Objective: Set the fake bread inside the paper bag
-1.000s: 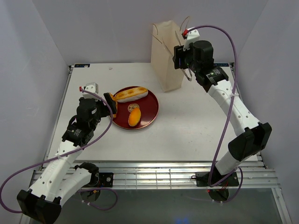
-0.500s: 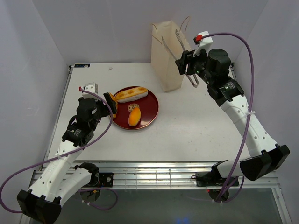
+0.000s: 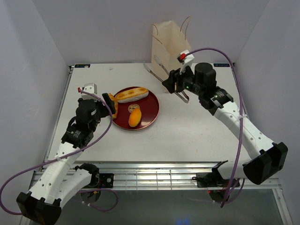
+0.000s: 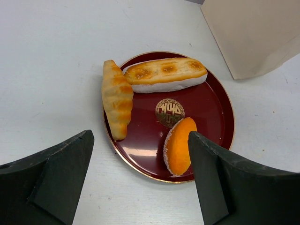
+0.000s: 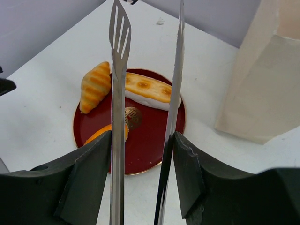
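Observation:
Three pieces of fake bread lie on a dark red plate: a long roll, a ridged croissant on the plate's left rim, and an orange oval. The paper bag stands upright behind the plate. My right gripper is shut on metal tongs. Their two arms stand apart with nothing between them, hanging above the table between bag and plate. My left gripper stands open just left of the plate, holding nothing.
In the right wrist view the roll, croissant and oval show past the tongs, with the bag to the right. White walls close the table's left, back and right.
My right arm came down from the top of the bag and swung left toward the plate, carrying the tongs. The left arm and the bread stayed still.

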`<state>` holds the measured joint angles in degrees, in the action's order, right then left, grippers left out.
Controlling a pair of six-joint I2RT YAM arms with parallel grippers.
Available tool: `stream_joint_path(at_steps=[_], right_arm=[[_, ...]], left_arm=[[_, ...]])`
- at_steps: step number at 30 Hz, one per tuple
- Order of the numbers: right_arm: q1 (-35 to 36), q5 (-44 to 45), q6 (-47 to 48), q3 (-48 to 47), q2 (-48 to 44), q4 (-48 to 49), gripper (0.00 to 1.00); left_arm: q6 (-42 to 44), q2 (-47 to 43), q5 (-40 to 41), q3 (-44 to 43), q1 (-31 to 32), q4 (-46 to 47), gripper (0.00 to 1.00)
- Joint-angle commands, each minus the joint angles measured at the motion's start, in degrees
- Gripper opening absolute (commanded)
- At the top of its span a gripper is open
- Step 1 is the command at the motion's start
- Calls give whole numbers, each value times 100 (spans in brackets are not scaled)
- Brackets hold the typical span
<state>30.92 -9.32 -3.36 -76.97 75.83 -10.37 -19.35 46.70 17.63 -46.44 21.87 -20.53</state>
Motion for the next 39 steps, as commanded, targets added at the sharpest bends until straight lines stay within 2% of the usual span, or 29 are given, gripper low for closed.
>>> stream_joint_path(at_steps=[1,15,26,34,39], right_arm=[[335,-140,-86,129,-121,483,59],[1126,-228,-235,683,361,781,60],[1794,-211,-754,297,1539,1309,62],[1971,-79,-877,-213,2251,1301,63],[1988,185,-1315,-301,2497,1353,63]], left_arm=[[2,-126,118,20,2,14,92],[-60,-231,215,12,2,-3,92],[-95,-301,320,29,2,14,92],[-112,-319,276,29,2,14,92],[-121,-354,259,29,2,6,92]])
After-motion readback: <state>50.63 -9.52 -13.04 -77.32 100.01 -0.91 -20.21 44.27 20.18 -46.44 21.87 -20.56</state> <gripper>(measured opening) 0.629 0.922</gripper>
